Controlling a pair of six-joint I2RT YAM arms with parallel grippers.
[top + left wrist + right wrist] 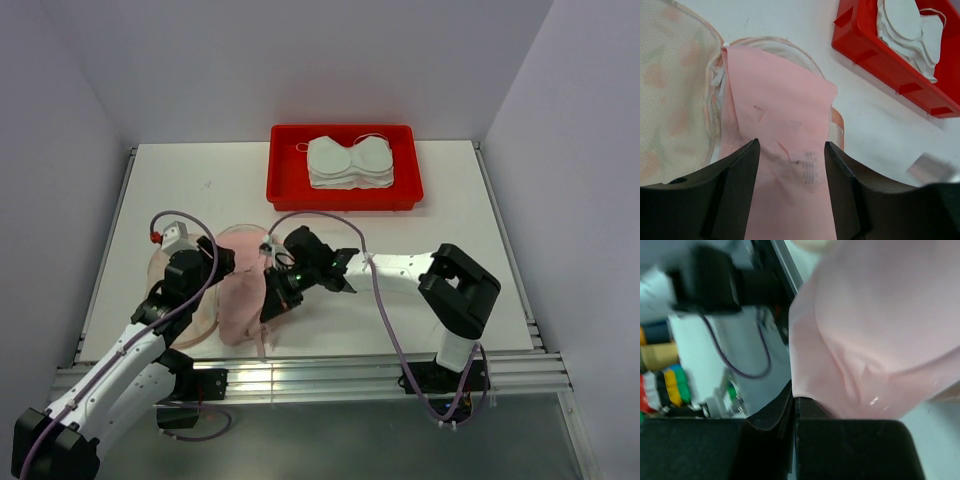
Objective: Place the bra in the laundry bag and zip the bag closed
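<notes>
Bra [240, 300] lengthwise near-to-far, partly over laundry bag [670, 100] — left jaws apart, right jaws clamped on bra.

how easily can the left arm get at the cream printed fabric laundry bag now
Probably yes: the open left gripper hovers beside the laundry bag; only the pink fabric bra overlaps its edge.

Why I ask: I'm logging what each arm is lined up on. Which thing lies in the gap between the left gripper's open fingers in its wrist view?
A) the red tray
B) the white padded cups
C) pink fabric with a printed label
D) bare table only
C: in the left wrist view the pink bra, with its printed label, fills the gap of the open left gripper; the red tray sits off to the upper right.
</notes>
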